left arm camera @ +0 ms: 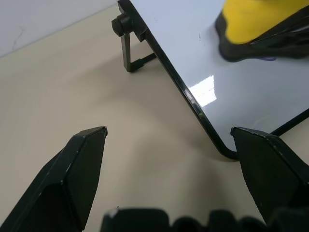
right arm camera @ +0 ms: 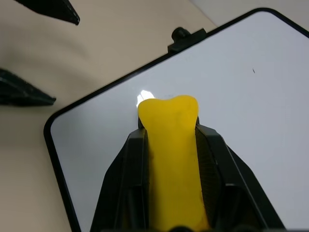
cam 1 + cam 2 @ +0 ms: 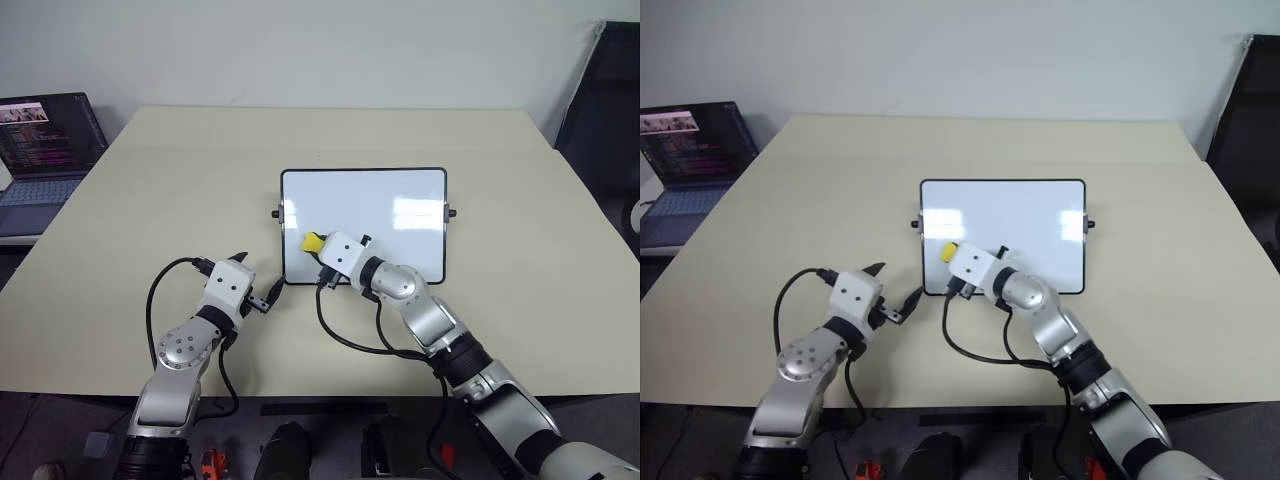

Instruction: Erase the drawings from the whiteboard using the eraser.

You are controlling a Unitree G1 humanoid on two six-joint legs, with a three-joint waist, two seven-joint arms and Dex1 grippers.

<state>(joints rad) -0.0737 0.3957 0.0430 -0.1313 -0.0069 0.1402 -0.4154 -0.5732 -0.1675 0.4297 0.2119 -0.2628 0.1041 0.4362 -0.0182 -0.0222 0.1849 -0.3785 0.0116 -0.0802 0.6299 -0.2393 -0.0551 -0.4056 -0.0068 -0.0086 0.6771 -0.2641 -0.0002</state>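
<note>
The whiteboard lies flat in the middle of the table, black-framed with a knob at each short side. My right gripper is shut on the yellow eraser, whose black underside sits on the board near its front left corner. The drawings are out of view; the white surface carries just a tiny dark speck. My left gripper stands open on the table just left of that corner, with nothing between its fingers.
An open laptop stands off the table's far left corner. A dark chair is at the far right. Bare beige table surrounds the board on all sides.
</note>
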